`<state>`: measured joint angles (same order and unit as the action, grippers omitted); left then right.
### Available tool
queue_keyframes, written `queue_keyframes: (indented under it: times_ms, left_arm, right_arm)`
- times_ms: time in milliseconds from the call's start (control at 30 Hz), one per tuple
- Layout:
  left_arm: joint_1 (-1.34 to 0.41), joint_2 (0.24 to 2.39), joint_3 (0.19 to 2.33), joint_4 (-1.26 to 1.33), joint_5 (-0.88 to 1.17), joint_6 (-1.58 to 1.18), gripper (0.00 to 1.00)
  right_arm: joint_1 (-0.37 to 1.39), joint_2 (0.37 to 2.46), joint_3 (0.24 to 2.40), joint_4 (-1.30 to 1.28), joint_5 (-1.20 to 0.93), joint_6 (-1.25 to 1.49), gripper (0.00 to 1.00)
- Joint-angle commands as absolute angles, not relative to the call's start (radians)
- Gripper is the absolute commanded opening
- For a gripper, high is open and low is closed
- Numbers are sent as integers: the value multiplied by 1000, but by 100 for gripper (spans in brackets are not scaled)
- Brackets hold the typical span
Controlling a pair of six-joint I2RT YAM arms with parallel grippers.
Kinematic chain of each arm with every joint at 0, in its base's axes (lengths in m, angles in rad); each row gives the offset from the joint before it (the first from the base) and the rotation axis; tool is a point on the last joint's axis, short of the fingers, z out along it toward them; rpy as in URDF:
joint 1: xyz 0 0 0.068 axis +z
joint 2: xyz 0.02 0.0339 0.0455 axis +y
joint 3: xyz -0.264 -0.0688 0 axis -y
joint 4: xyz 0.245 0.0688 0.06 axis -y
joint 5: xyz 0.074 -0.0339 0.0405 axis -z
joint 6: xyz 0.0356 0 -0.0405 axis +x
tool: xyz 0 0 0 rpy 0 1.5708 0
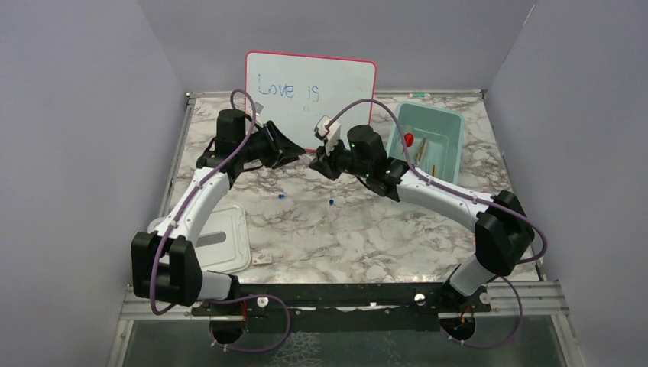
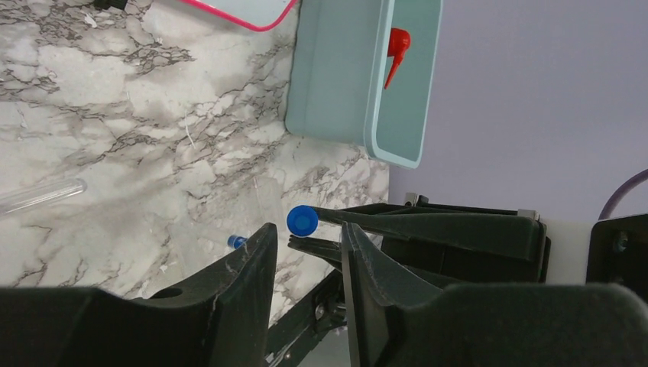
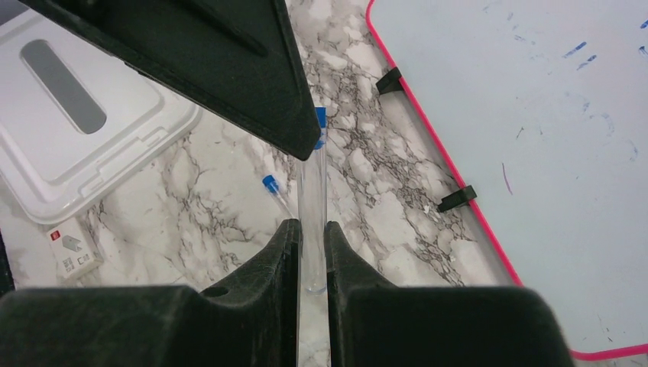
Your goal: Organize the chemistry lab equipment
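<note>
Two arms hung tip-to-tip before the whiteboard (image 1: 309, 84). We saw the right gripper (image 3: 312, 225) clamped on a blue-capped tube (image 3: 312, 191), cap toward the left gripper (image 2: 306, 233), whose fingers stood apart at the cap, not pinching it. Another capped tube (image 3: 270, 184) lay on the table (image 1: 344, 237); squeeze bottle (image 1: 409, 140) sat in the teal bin (image 1: 443, 126).

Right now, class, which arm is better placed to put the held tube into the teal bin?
Right. The right gripper is shut on the tube, and the bin sits on its side; the left gripper stands open near the cap.
</note>
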<state>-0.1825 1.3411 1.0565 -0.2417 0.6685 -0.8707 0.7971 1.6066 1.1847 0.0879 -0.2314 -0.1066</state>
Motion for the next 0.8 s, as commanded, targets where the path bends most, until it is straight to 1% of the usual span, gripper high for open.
queue_keyframes:
  times_ms: [0,200,433,467,500,600,633,700,767]
  left_arm:
    - [-195,1353,1063,-240,731,-861,36]
    - [-196,1357,1066,-245,733,-846,22]
    - [-200,1356,1078,-250,722,-793,12]
    - [-204,1353,1082,-250,715,-782,11]
    - [-209,1349,1085,-251,705,-770,9]
    - [-234,1324,1089,-256,650,-724,9]
    - [-247,1317,1088,-260,618,-703,9]
    - [-282,1294,1086,-269,545,-655,9]
    - [-334,1265,1085,-282,442,-605,9]
  right_arm:
    - [801,1567,1177,104,-290,-128,13]
    - [801,1554,1165,95,-319,-141,14]
    - [801,1541,1165,79,-340,-145,16]
    - [800,1541,1164,74,-336,-138,18]
    - [801,1540,1169,66,-326,-126,24]
    - [800,1535,1188,32,-249,-63,50]
    - [800,1524,1184,33,-225,-51,54]
    - [799,1487,1170,28,-181,-31,56]
    - [799,1447,1158,9,-124,-5,57]
